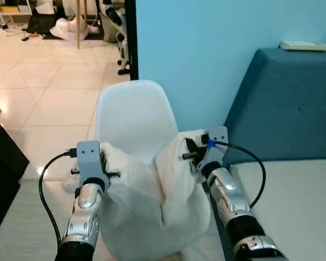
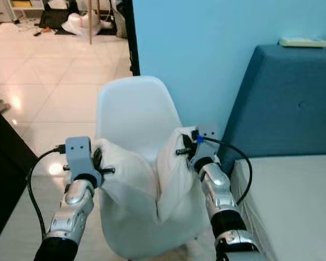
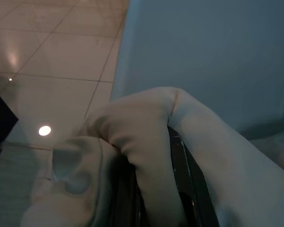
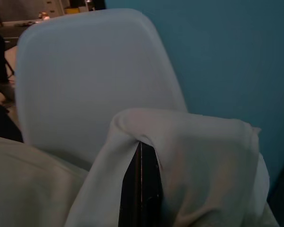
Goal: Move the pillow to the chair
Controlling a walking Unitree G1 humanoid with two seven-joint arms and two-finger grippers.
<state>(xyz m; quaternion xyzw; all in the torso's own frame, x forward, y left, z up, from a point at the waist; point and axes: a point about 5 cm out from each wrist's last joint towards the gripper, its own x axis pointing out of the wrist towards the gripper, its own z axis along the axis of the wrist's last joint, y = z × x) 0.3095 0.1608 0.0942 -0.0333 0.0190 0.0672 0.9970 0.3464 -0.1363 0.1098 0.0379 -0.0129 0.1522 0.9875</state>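
Both arms up front w/ the white pillow (image 1: 152, 201) slung between them. Left hand (image 1: 106, 163) clenched on its left corner, right hand (image 1: 193, 152) clenched on the right corner (fabric bunched over the black fingers (image 4: 142, 189) in the wrist views). Long axis runs left-right; the middle sags into a V pointing down. It hangs over the seat of the white chair (image 1: 133, 117). Beyond: blue wall (image 1: 206, 49), blue sofa (image 1: 288, 103) to the right, tiled floor (image 1: 38, 81) to the left.
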